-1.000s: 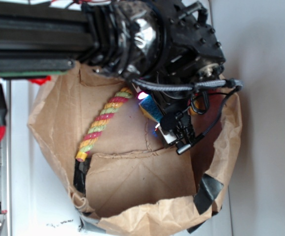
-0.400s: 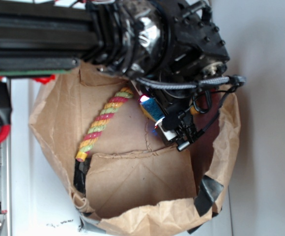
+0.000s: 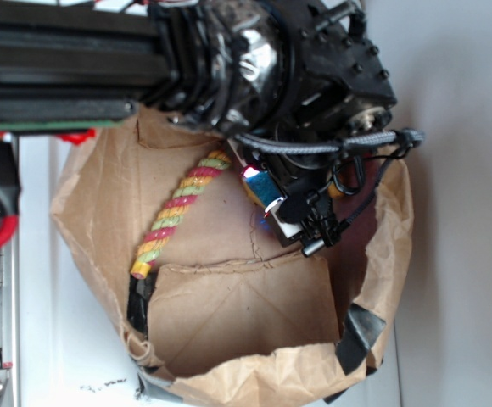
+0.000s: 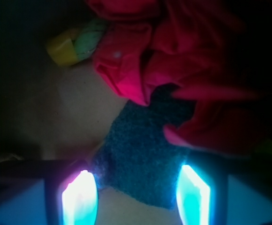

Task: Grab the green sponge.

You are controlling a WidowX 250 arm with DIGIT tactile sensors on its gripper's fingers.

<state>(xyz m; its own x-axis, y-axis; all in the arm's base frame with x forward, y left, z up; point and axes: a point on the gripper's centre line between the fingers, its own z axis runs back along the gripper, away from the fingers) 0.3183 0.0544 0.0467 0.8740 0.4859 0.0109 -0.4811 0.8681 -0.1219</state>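
Gripper (image 4: 136, 199) down inside the brown paper bag (image 3: 229, 314), jaws partly closed, closing on the green sponge. Green sponge (image 4: 143, 159) flat on the bag floor, sitting between the two glowing fingertips (image 4: 79, 197), near edge level with them; contact with either pad hard to judge in the glare. Far corner of the sponge tucked under the red fabric flower (image 4: 173, 56). Twisted rope (image 3: 178, 212) lying along the bag floor, its yellow end visible beside the flower in the wrist view.
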